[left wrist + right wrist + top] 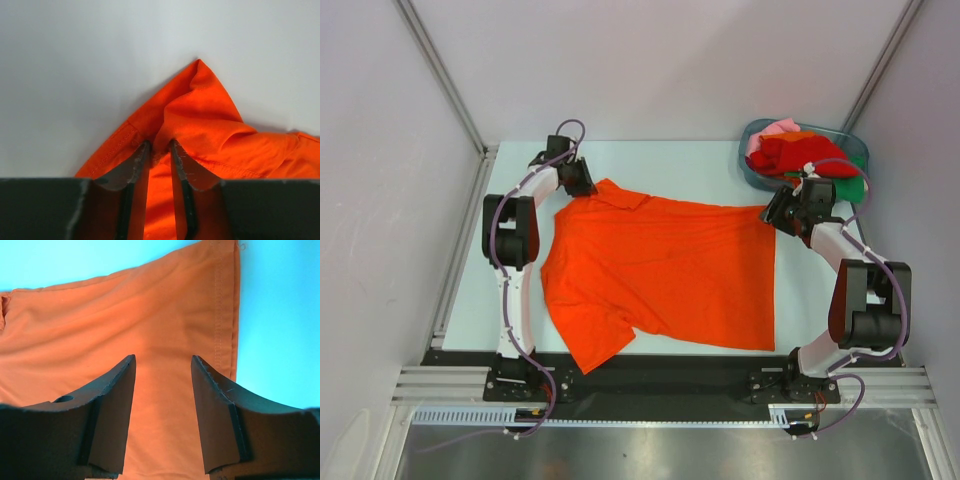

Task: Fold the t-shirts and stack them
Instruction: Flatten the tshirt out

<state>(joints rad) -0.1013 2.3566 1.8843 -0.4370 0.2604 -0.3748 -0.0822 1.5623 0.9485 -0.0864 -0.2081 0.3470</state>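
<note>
Pinching a raised peak of the orange t-shirt [210,125], the left gripper [159,147] has its fingers drawn almost together, with a thin fold of cloth clamped between them. A stitched seam runs beside the left finger. The right gripper [162,360] is partly open over the shirt's far hem corner, and flat orange cloth shows in the gap. The pictures do not show whether its fingertips touch the cloth; nothing is gripped.

From above, the shirt lies spread across the middle of the pale blue-white table [690,165]. Its near sleeve reaches onto the dark strip [670,375] between the arm bases, and its collar lies at the far left, just beside the left gripper. The hem runs along the right side, its stitched edge straight, with bare table showing to the right of it. Bare table also borders the shirt on the left and beyond its far edge.

At the far right corner sits a bluish translucent tub [750,165], near the right gripper. It holds bunched t-shirts [800,152] in red, pink and green. Plain white walls [650,60] with metal corner posts close in the table on three sides.
</note>
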